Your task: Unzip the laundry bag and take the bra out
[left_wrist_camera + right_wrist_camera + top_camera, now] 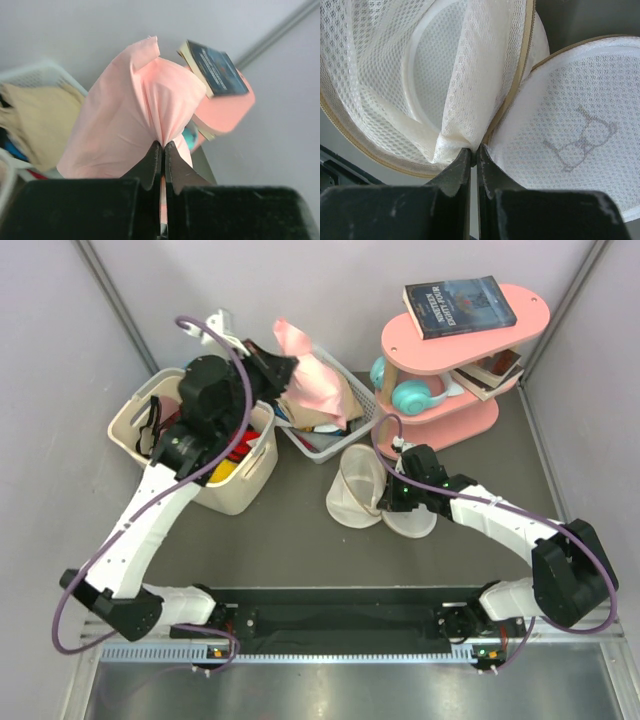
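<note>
1. Pinched hard between the closed tips of the left gripper (163, 149): a fold of the bra (135, 110), pink fabric bunched upward and hanging free in the air.
2. Per the top view, held above the white wire-grid basket (320, 445), well apart from the laundry bag (356, 485) down on the table (290, 540).
3. Clamped in the right gripper (472, 152), tips nearly touching: mesh lining at the zip rim of the laundry bag. Unzipped, two halves splayed like a clamshell, the half with the logo (580, 142) lying flat, no pink visible inside.
4. Judged stage: zip done, bra out, only the set-down left.
5. Carry the bra toward bare table, not down into the wire-grid basket and not over the cream laundry basket (235, 495). Avoids mixing with the tan cloth (30, 120) or the red garments (245, 440).
6. Move sideways at height first, then lower. Straps not visible, so possibly dangling and likely to snag on a basket rim.
7. Lower till the cups rest on the surface before opening. Soft fabric, likely to cling to the pads, so open wide and lift straight up.
8. Hold the bag pinch steady during the carry, and release only once the bra lies flat and clear.
</note>
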`<state>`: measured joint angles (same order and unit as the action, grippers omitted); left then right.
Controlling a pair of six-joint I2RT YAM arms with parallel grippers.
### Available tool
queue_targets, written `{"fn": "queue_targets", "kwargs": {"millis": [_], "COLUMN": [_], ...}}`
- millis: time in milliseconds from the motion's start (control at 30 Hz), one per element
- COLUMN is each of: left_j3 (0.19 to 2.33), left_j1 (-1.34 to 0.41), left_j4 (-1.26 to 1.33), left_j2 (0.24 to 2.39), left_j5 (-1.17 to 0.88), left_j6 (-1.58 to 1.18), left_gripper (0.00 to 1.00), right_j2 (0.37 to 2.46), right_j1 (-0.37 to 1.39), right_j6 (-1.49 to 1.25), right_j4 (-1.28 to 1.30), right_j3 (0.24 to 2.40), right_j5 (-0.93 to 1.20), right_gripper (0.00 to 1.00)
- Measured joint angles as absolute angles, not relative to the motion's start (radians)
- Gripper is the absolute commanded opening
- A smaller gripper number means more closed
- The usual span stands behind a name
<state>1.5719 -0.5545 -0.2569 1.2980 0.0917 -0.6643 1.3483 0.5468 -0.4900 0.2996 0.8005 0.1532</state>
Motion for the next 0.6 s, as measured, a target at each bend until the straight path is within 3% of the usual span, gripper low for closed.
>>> {"fn": "queue_targets", "kwargs": {"millis": [300,600], "left_j3": [1.752,1.588], "left_j1": [-0.456,-0.375], "left_j4": [-0.481,-0.562], "left_j2": [1.224,1.191], "left_j5": [0.348,0.449], "left_j6": [-0.456,-0.374], "left_gripper": [0.00,0.00], "right_j2": [1.348,1.348], "right_j1": [0.547,0.547], "right_j6": [-0.490,-0.490], "right_j4": [0.300,0.300], "right_j3": [0.801,0.801], "right_j5": [0.154,0.155], "right_gripper": [0.00,0.00]}}
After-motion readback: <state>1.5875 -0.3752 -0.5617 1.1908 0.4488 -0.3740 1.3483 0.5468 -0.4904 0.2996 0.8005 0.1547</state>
